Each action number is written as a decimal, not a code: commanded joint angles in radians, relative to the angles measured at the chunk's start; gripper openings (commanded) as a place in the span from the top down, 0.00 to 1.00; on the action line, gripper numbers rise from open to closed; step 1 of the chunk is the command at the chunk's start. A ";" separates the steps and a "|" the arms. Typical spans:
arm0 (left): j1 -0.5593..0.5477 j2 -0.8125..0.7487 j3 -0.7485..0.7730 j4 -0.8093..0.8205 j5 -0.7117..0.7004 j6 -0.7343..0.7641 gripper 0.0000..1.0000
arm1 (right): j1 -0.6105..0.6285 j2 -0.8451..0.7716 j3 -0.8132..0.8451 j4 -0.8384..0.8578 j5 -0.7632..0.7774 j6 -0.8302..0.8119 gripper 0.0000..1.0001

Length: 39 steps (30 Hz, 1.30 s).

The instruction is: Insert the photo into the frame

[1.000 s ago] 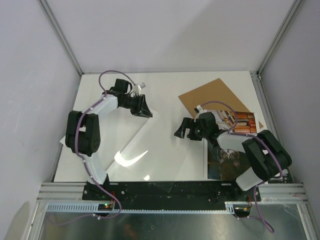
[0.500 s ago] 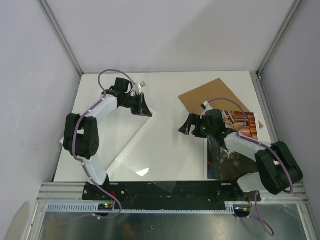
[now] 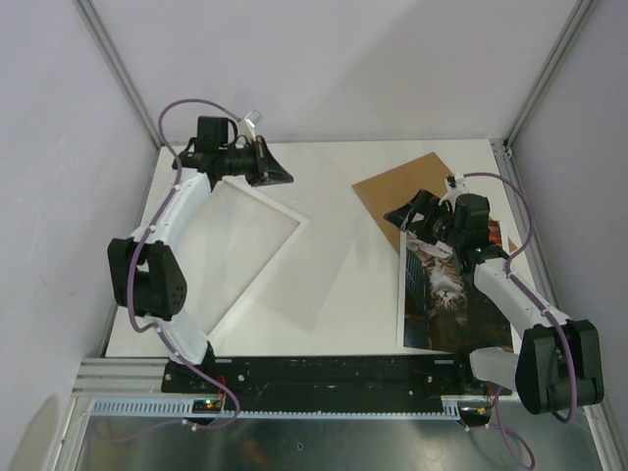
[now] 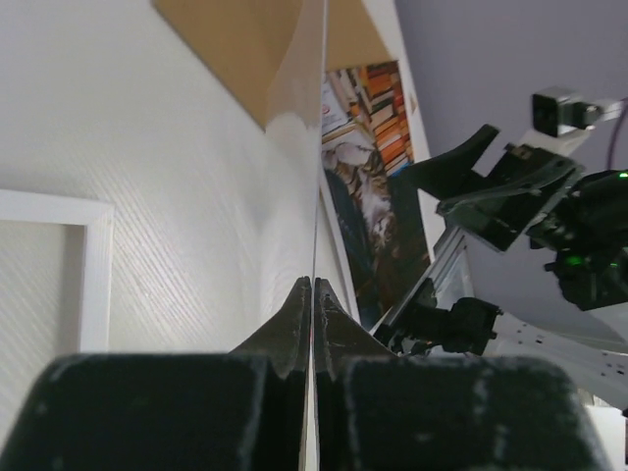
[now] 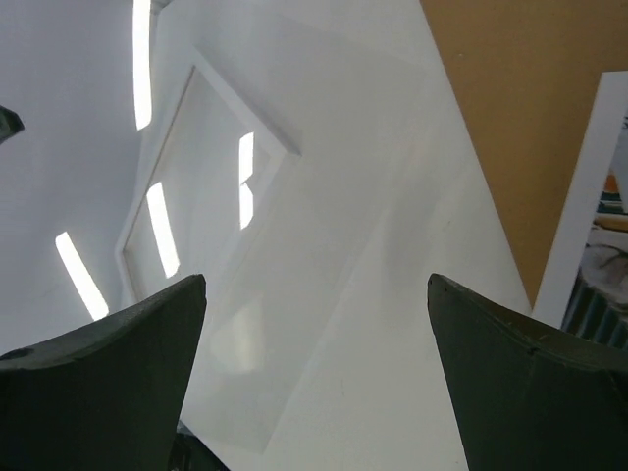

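The white frame (image 3: 280, 208) lies flat on the left of the table, also seen as the frame (image 4: 93, 257) and the frame (image 5: 257, 120). My left gripper (image 3: 278, 177) hovers past its far corner, shut on the edge of a thin clear sheet (image 4: 294, 98) that runs edge-on from the left gripper (image 4: 313, 287). The sheet (image 5: 324, 294) slopes down toward the table middle. The cat photo (image 3: 451, 294) lies at the right; the photo (image 4: 368, 196) shows beyond the sheet. My right gripper (image 3: 407, 216) is open above the photo's far left corner; nothing is between the right gripper (image 5: 316, 285) fingers.
A brown backing board (image 3: 412, 186) lies at the back right, partly under the photo's far end; the board (image 5: 530, 108) is close by the right gripper. Pale walls enclose the table on three sides. The metal rail with the arm bases (image 3: 334, 373) runs along the near edge.
My left gripper shut on the clear sheet and carried its edge back and up, away from the frame. The right arm swung right and back, uncovering the photo.
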 commanded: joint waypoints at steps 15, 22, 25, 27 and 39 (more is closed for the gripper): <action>0.137 -0.256 -0.035 0.338 0.100 -0.454 1.00 | 0.071 0.123 0.029 0.505 -0.240 0.186 0.00; 0.156 -0.285 -0.038 0.442 0.111 -0.579 1.00 | 0.113 0.223 0.030 0.745 -0.272 0.251 0.01; 0.158 -0.292 -0.057 0.498 0.117 -0.634 1.00 | 0.133 0.274 0.042 0.848 -0.285 0.294 0.01; 0.160 -0.296 -0.071 0.541 0.123 -0.666 1.00 | 0.144 0.309 0.054 0.899 -0.295 0.320 0.01; 0.194 -0.286 -0.148 0.744 0.179 -0.796 1.00 | 0.167 0.359 0.066 1.163 -0.346 0.530 0.01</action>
